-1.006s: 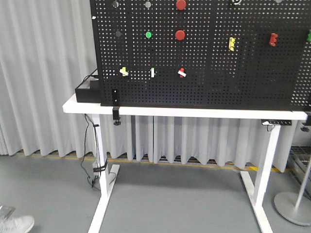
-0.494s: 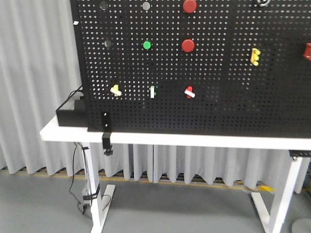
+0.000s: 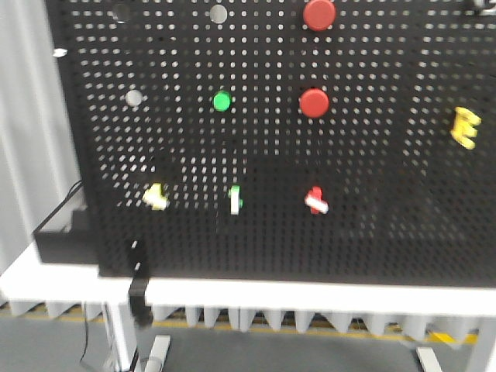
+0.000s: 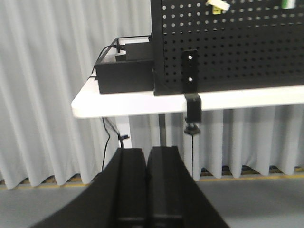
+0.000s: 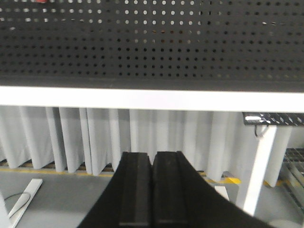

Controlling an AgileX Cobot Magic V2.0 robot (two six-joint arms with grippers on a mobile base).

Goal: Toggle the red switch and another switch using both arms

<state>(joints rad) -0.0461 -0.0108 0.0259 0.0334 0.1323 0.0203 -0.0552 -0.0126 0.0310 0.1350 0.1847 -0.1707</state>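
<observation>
Left hand [image 4: 147, 153] and right hand [image 5: 153, 156] clenched empty, facing pegboard [image 3: 387, 163] with red switch [image 3: 315, 200], yellowish switch [image 3: 156, 195]

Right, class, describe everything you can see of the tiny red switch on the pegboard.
The red switch is a tiny toggle: a red piece on top with a whitish piece slanting down to its right, both plastic-looking. The picture is blurred, so finer detail is lost. It is mounted on the black pegboard, in the lowest row, right of the narrow white toggle and directly below the lower round red button. Only the board touches it.
</observation>
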